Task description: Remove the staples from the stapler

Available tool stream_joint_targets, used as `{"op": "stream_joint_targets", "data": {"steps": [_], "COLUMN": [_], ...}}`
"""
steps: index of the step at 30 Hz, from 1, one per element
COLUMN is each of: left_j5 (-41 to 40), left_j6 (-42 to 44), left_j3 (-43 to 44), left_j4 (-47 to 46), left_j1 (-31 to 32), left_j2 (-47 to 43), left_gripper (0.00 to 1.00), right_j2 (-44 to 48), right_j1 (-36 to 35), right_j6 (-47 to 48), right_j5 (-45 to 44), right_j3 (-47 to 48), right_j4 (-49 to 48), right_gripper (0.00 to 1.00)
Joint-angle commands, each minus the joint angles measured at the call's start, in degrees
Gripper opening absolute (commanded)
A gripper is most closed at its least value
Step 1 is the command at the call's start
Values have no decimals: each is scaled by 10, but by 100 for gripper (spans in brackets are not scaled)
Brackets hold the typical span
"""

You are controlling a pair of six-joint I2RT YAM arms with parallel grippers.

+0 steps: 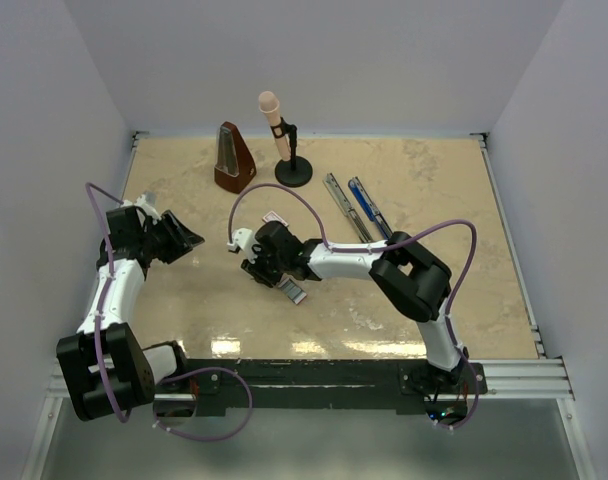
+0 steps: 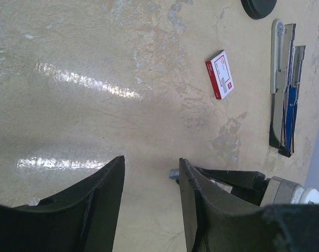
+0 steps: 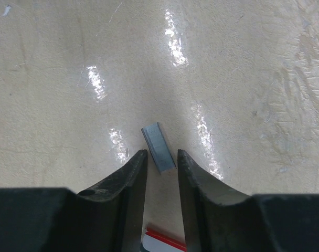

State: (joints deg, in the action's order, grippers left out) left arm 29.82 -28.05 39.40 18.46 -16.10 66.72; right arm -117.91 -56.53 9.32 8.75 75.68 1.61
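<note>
- Small white box with a red label [image 2: 220, 74]: lies flat on the table [image 1: 454, 290]. Its contents cannot be seen.
- Stapler [image 1: 352, 205]: swung open into two long bars that lie side by side at the right rear, with the silver rail exposed. I cannot tell whether anything is left in the rail.
- Staples [image 3: 158, 148]: one short grey strip lies loose on the marble near the table's middle, well apart from the stapler. Its near end is between the right fingertips.
- Edges: plain walls close off the left, rear and right sides. The metronome [image 1: 234, 160] and the microphone [image 1: 280, 130] stand along the rear. Another red-and-white box lies close beside the strip.
- Right gripper [image 3: 160, 153]: the arm is stretched leftward across the table with its elbow folded. The jaws stand narrowly apart to either side of the strip, not pressed onto it.
- Left gripper [image 2: 151, 164]: the arm is raised at the left edge, pointing toward the centre. The jaws are about half open with only table surface between them.
</note>
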Motion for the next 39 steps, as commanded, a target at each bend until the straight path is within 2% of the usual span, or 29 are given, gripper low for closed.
{"op": "stream_joint_targets", "data": {"steps": [1, 6, 16, 22, 27, 32, 35, 38, 39], "left_j5": [4, 4, 21, 51, 73, 116, 150, 164, 165], "left_j6": [-7, -7, -7, -4, -4, -11, -31, -58, -67], "left_j3": [-5, -5, -9, -13, -17, -27, -34, -40, -43], "left_j4": [-16, -17, -25, -42, -53, -86, -138, -175, -212], "left_j1": [-4, -4, -4, -4, -4, 7, 33, 76, 99], "left_j2": [-17, -16, -14, -15, -5, -12, -12, -19, -22], "left_gripper": [50, 50, 50, 50, 50, 50, 50, 50, 50], "right_j2": [12, 11, 19, 41, 65, 106, 137, 160, 165], "right_j1": [2, 2, 1, 11, 37, 103, 145, 170, 173], "right_j6": [6, 6, -16, -117, -170, -270, -339, -388, -398], "right_j5": [17, 13, -4, 3, 48, 124, 176, 223, 235], "right_j3": [-14, -15, -31, -41, -57, -105, -147, -173, -183], "right_j4": [14, 16, 0, -44, -70, -146, -210, -263, -277], "right_gripper": [30, 24, 18, 15, 13, 14, 14, 14, 14]}}
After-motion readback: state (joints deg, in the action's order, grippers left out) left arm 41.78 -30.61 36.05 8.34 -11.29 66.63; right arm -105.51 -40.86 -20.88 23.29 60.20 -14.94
